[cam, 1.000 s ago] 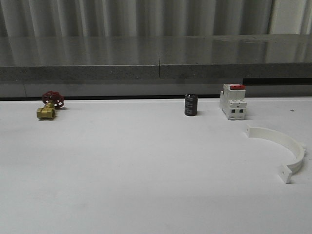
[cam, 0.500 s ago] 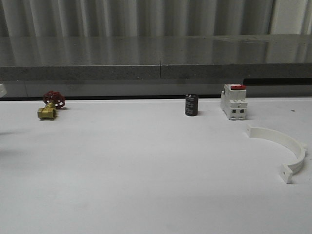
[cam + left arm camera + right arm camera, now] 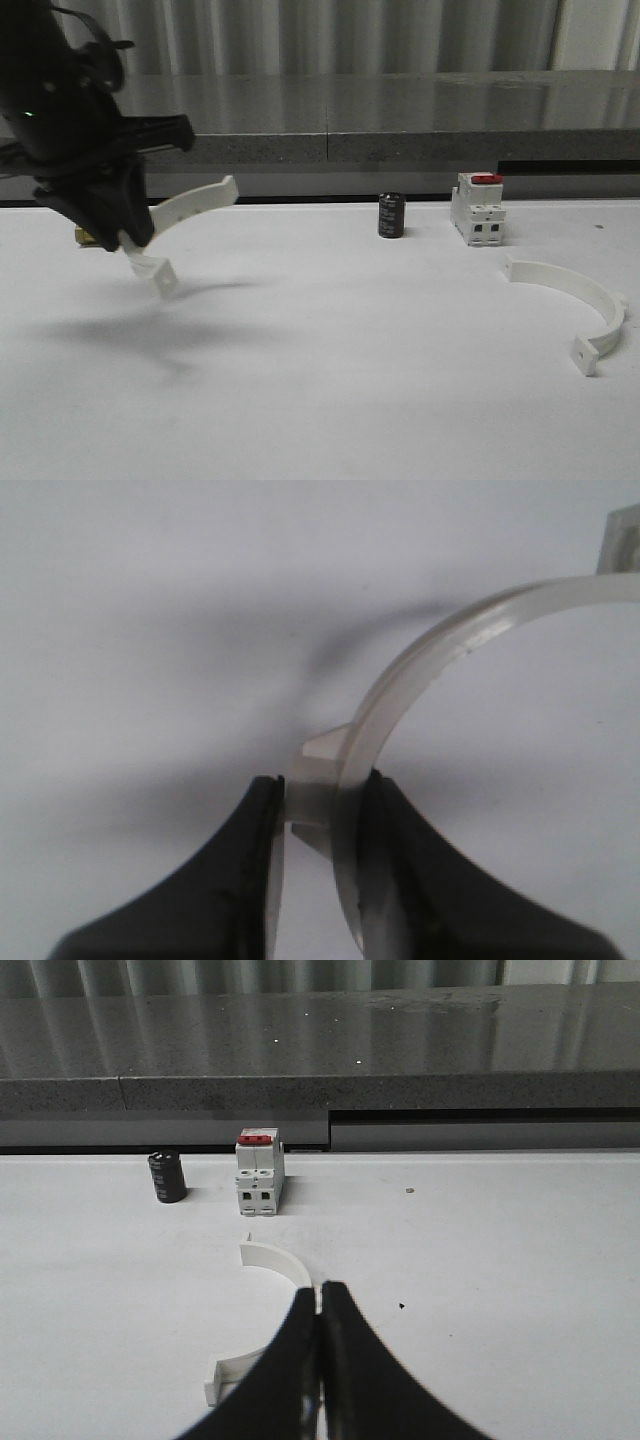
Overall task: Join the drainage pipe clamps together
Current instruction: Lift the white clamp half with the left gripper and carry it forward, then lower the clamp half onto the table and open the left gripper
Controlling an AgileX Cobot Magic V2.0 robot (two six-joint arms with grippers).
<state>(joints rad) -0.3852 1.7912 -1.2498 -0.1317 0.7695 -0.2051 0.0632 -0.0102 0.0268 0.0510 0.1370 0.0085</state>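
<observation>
One white plastic semicircular clamp half (image 3: 178, 222) is hanging tilted above the table at the far left, its small flat holed tabs pointing down and up-right. The other white half-ring (image 3: 578, 302) is lying flat on the table at the right, its open side facing left, well apart from the first.

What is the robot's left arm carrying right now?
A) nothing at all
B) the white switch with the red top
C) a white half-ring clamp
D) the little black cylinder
C: the left gripper is pinched on a white half-ring clamp, lifted above the table.
</observation>
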